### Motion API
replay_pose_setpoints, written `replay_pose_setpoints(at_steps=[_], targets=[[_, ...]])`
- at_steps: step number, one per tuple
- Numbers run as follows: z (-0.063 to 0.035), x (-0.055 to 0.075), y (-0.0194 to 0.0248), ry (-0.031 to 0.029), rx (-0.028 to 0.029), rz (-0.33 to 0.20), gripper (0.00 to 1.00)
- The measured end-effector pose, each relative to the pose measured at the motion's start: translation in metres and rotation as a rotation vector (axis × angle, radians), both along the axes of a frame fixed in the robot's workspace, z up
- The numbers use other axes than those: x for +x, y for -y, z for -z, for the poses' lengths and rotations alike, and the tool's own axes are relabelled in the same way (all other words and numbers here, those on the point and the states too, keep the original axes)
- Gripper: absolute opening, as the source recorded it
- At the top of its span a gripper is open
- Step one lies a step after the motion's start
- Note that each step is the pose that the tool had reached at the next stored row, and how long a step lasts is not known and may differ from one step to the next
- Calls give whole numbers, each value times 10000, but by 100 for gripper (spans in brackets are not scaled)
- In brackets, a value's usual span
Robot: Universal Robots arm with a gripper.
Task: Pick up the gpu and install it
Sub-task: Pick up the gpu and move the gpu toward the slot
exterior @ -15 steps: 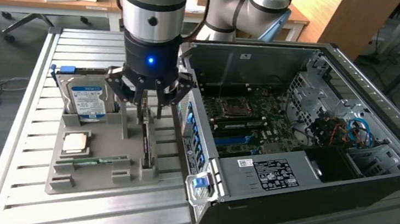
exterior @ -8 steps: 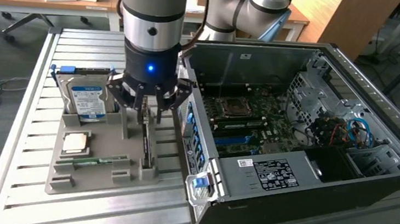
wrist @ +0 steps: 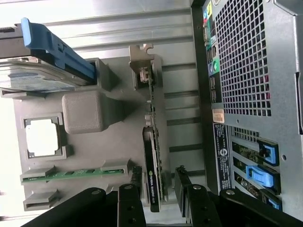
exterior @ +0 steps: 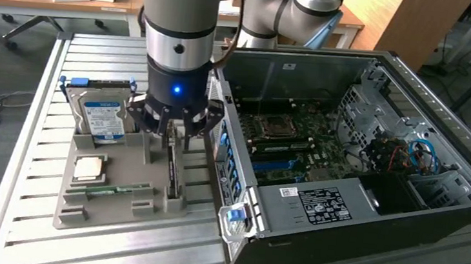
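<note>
The gpu (wrist: 154,156) is standing on its long edge in a narrow slot of the grey holder (wrist: 118,137), and the tool (wrist: 156,189) is hanging right over it. The tool's dark fingers (wrist: 128,198) are spread apart, sitting one on each side of the card's near end, with a gap showing on at least one side, so they are straddling it and not pinching it. In the exterior view the tool (exterior: 175,136) is pointing straight down from the arm (exterior: 176,22), with its fingertips reaching down around the top edge of the gpu (exterior: 174,171).

The card's silvery metal bracket (wrist: 142,66) is sticking up at its far end, away from the fingers. Beside the card, the same holder (exterior: 116,205) is carrying a hard drive (exterior: 103,116) with a blue-white label, standing upright at the back, a square processor chip (exterior: 89,168) lying flat in its recess, and a narrow green memory stick (exterior: 113,190) lying in front of that.

Just beside the holder, on the exterior view's right, an open computer case (exterior: 345,162) is lying on its side with its mainboard facing up. Holder and case are both resting on the slatted metal tabletop (exterior: 29,118).
</note>
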State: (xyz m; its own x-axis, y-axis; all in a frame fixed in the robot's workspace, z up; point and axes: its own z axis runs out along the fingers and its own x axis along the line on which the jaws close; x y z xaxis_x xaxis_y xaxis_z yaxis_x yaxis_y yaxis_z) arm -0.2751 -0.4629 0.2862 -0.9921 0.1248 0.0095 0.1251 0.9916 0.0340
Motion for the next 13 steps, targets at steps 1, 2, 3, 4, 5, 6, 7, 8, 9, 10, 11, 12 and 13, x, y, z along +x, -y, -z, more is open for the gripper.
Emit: replay_pose_setpoints(at_steps=[1,2,3,4,5,6,7,8,9,10,11,12,13], targets=[[17,0,0,0,0,-6,42],[31,0,0,0,0,-13,42],[44,0,0,0,0,-25,42],[53,0,0,0,0,-50,42],[56,0,0,-1,-1,-95,42],[58,0,0,-2,-3,-157,42],[61,0,0,-2,-5,-229,42],[62,0,0,-3,-6,-320,42],[64,0,0,-3,-6,-435,42],[66,-1,0,-3,-7,-555,42],[67,-1,-1,-3,-7,-647,42],[67,-1,0,-3,-8,-685,42],[68,-1,0,-5,-9,-688,42]])
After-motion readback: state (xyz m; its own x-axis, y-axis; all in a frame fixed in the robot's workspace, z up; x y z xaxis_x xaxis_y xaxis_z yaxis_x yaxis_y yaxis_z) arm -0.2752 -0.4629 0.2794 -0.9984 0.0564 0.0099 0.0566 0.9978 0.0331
